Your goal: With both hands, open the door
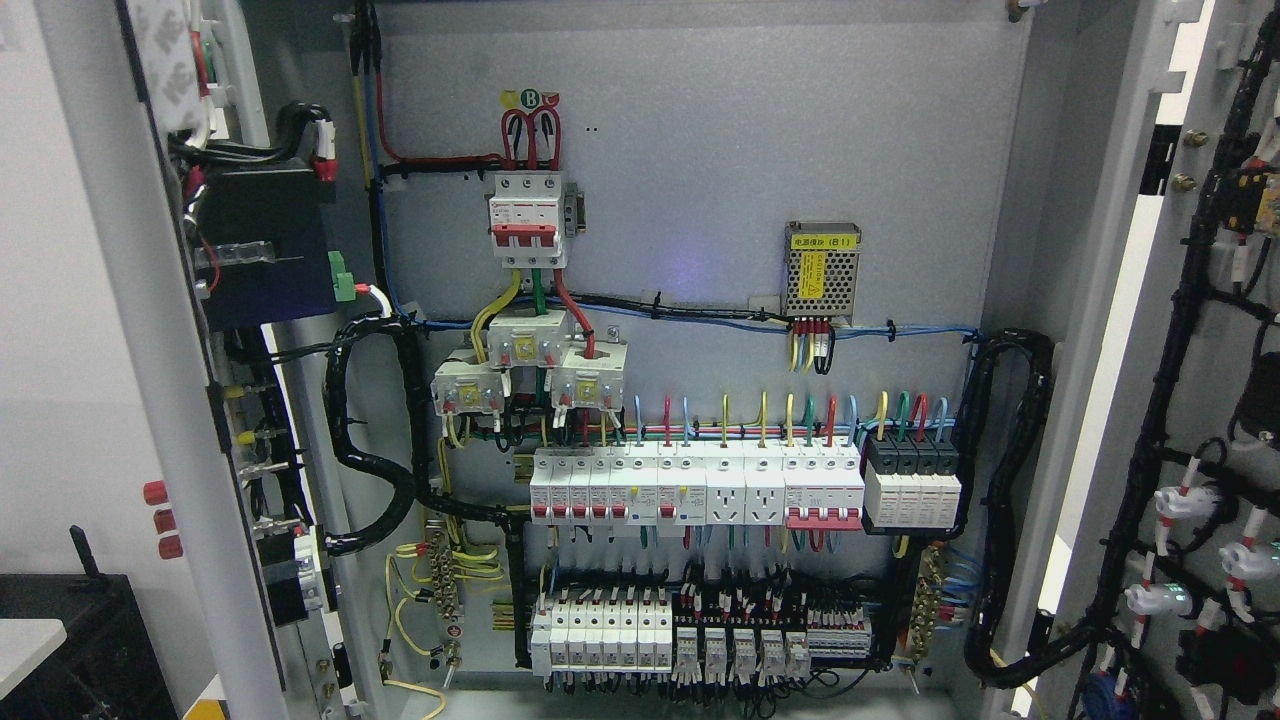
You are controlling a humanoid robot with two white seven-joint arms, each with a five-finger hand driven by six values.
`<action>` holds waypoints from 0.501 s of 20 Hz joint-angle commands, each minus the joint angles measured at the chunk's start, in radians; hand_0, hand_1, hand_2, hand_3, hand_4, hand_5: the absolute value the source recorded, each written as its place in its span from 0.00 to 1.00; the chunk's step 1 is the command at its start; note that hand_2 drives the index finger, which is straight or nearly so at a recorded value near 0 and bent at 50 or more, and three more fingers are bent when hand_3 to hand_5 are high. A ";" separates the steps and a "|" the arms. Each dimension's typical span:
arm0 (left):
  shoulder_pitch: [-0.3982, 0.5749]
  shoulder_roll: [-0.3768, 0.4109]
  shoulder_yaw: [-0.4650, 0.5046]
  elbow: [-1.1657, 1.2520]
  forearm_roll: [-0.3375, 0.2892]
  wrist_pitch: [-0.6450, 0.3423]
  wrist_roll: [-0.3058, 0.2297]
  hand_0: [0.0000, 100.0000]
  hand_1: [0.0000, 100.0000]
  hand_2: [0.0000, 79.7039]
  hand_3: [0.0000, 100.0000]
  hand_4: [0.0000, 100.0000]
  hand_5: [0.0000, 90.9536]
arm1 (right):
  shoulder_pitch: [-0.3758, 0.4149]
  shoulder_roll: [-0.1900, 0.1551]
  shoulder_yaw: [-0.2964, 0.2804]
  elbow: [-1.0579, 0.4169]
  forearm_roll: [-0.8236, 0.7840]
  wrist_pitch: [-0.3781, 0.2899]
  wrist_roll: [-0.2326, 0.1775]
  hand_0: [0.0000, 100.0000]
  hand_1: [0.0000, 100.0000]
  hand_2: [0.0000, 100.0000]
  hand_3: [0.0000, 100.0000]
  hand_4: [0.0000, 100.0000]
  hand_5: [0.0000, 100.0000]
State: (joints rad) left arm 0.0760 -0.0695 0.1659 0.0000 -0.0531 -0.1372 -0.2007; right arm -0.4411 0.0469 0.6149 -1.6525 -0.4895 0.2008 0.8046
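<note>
- Left door (150,400): swung partly open at the left edge of the cabinet, seen nearly edge-on. Its inner face carries a dark module (262,245) with black and red wiring, and three red buttons (160,520) project from its outer side.
- Black corrugated conduit (375,440): loops from the left door hinge side into the cabinet's lower left area.
- Back panel (720,130): grey, fully exposed between the two doors.
- Main breaker (527,220): white with red levers, mounted at the upper left of the back panel, fed by red looped wires from above.
- Power supply (822,268): perforated metal housing with a yellow label, mounted right of centre on the back panel.
- Breaker row (700,485): runs across the lower half of the panel; a second terminal row (670,635) sits along the bottom edge.
- Right door (1190,400): swung open at the right edge of the cabinet, its inner face turned toward the camera, with a black wire harness (1160,420) and white-backed indicators fixed to it.
- Robot hands: neither hand appears in the head view, so finger state cannot be told.
</note>
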 commanded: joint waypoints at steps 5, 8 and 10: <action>-0.005 -0.001 0.000 -0.029 0.001 -0.001 -0.077 0.00 0.00 0.00 0.00 0.00 0.00 | -0.016 0.037 0.043 0.006 0.032 0.017 -0.007 0.38 0.00 0.00 0.00 0.00 0.00; -0.005 -0.001 0.001 -0.028 0.001 -0.001 -0.077 0.00 0.00 0.00 0.00 0.00 0.00 | -0.016 0.044 0.045 0.006 0.034 0.020 -0.008 0.38 0.00 0.00 0.00 0.00 0.00; -0.005 -0.001 0.001 -0.026 0.001 -0.001 -0.077 0.00 0.00 0.00 0.00 0.00 0.00 | -0.018 0.045 0.055 0.006 0.035 0.020 -0.010 0.38 0.00 0.00 0.00 0.00 0.00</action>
State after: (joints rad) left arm 0.0718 -0.0699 0.1664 0.0000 -0.0523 -0.1372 -0.2754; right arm -0.4548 0.0702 0.6417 -1.6487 -0.4634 0.2201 0.7954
